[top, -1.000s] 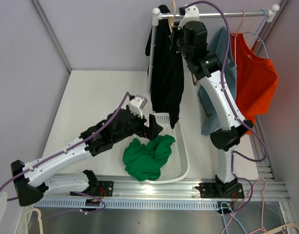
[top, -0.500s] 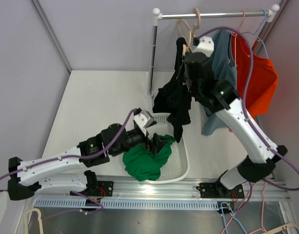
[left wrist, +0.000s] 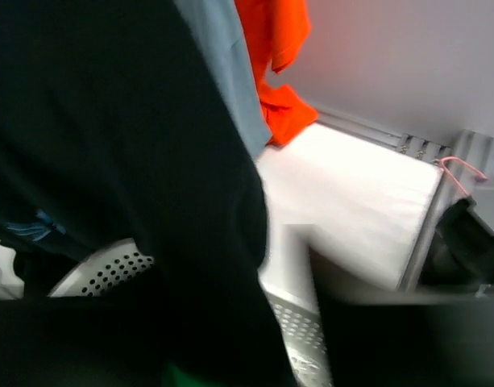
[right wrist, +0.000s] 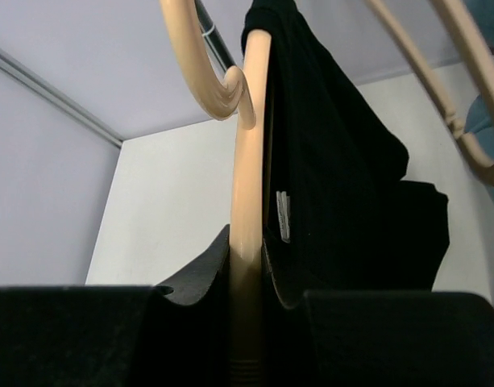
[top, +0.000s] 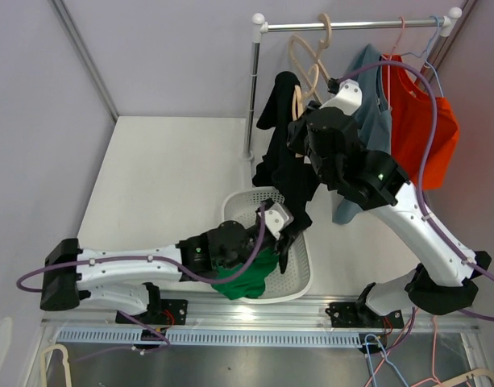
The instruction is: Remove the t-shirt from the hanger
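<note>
The black t-shirt (top: 287, 161) hangs on a beige wooden hanger (top: 297, 98), held off the rail in front of the post. My right gripper (top: 311, 121) is shut on the hanger's bar (right wrist: 248, 201), with the shirt (right wrist: 335, 177) draped just beyond the fingers. My left gripper (top: 284, 234) is at the shirt's lower hem, above the basket. In the blurred left wrist view black cloth (left wrist: 110, 161) lies between the fingers, and a strip of basket shows between the cloth and the right finger (left wrist: 392, 322). Whether the jaws pinch the cloth is unclear.
A white perforated basket (top: 301, 270) holds a green garment (top: 242, 282). On the rail (top: 367, 24) hang an empty beige hanger (top: 307, 52), a blue-grey shirt (top: 367, 89) and an orange shirt (top: 424, 121). The rail's post (top: 252, 89) stands left of the black shirt.
The right arm took the hanger with the black shirt off the rail and brought it forward. The left arm swung right over the basket to the hem, its jaws narrowing.
</note>
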Controlling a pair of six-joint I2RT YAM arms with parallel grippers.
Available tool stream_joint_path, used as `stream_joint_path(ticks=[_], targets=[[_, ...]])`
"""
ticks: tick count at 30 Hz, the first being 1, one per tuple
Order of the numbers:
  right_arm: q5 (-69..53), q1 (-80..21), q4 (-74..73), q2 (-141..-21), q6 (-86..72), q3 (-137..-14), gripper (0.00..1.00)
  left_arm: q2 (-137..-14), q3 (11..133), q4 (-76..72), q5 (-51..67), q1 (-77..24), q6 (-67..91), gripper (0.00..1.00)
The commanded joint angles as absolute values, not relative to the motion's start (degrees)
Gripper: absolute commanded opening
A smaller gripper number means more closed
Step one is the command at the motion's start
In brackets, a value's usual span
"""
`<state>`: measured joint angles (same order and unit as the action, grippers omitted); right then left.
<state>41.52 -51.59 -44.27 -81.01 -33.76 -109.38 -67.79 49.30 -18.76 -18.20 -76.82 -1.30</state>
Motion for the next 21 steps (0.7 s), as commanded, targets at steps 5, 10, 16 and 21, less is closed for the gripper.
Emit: stream_joint_path(ticks=[5, 10, 16, 21], targets=[[43.42, -52.56, -44.81, -80.15, -37.01, -112.84, 0.00, -70.68, 52.34, -25.64, -27.78, -78.48, -6.14, 0.01], [33.36, -46.35, -59.91, -89.43, -37.96, -127.85, 0.00, -64.52, 42.02, -40.86, -24.77, -86.91, -20.87, 0.00], [19.10, -37.28, -68.47, -94.22, -37.97, -136.50, 0.00, -62.14, 39.64, -41.92, -25.57, -99.57, -30.92, 0.01], [8.36, -31.73, -68.99, -92.20, -36.91, -137.81, 0.00, -65.21, 37.26, -45.17, -32.92, -101.00, -30.07, 0.01]])
